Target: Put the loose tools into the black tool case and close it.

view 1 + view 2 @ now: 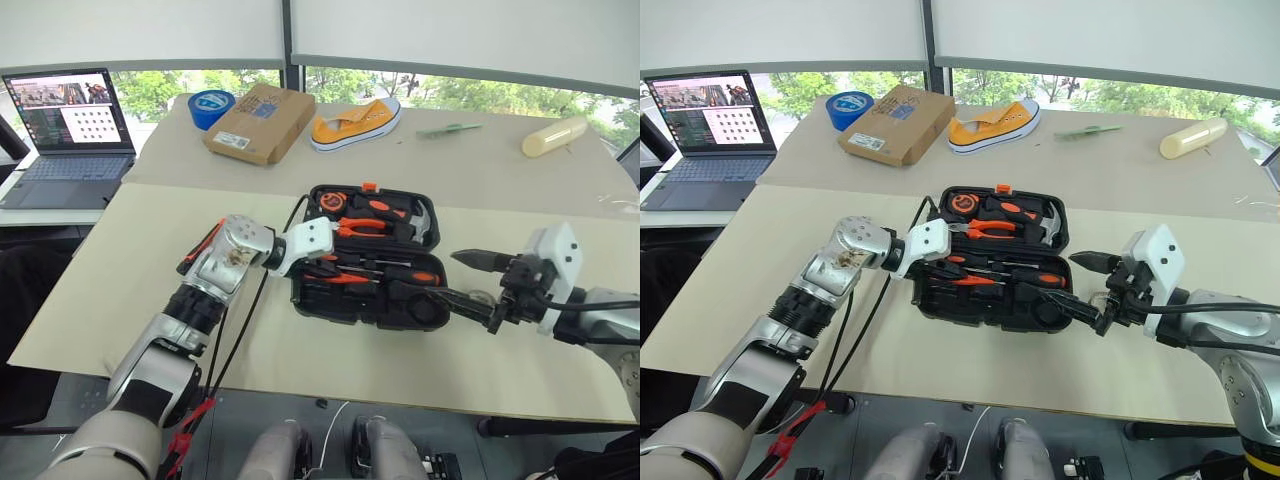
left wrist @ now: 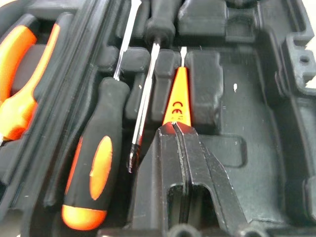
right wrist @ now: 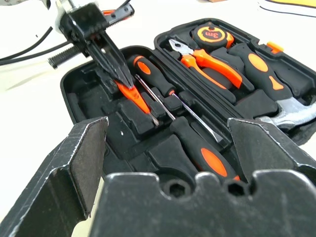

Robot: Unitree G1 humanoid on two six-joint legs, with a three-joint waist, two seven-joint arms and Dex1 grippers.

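Windows with drawn blinds run behind a wide pale desk (image 1: pixel 120 300), where the black tool case (image 1: pixel 365 300) lies open near the front edge with its lid flat behind it. A laptop (image 1: pixel 70 130), a cardboard box (image 1: pixel 258 122), a blue tape roll (image 1: pixel 210 106) and a yellow sneaker (image 1: pixel 355 122) sit at the back.

Down in the case's near half, the left end effector (image 3: pixel 118 79) is clenched on the thin orange tester screwdriver (image 2: pixel 177 98), whose blade already lies along its slot. 2 orange-and-black screwdrivers (image 3: pixel 197 148) rest in recesses just beside it. Pliers (image 3: pixel 210 61), a tape measure (image 3: pixel 212 33) and a hammer (image 1: pixel 418 222) sit in the lid. The right end effector (image 1: pixel 470 280) hangs wide open and empty at the case's right end.

My worry is the release: if the fingers open while the tester's handle sits proud of its recess, it could ride up on the ridge, and the lid would then jam on closing. Pulling out at a slant could also snag the neighbouring shaft.

Room is tight inside the moulding, with walls close on both sides of the fingers. Open desk lies to the left and in front of the case, though the front edge is near.
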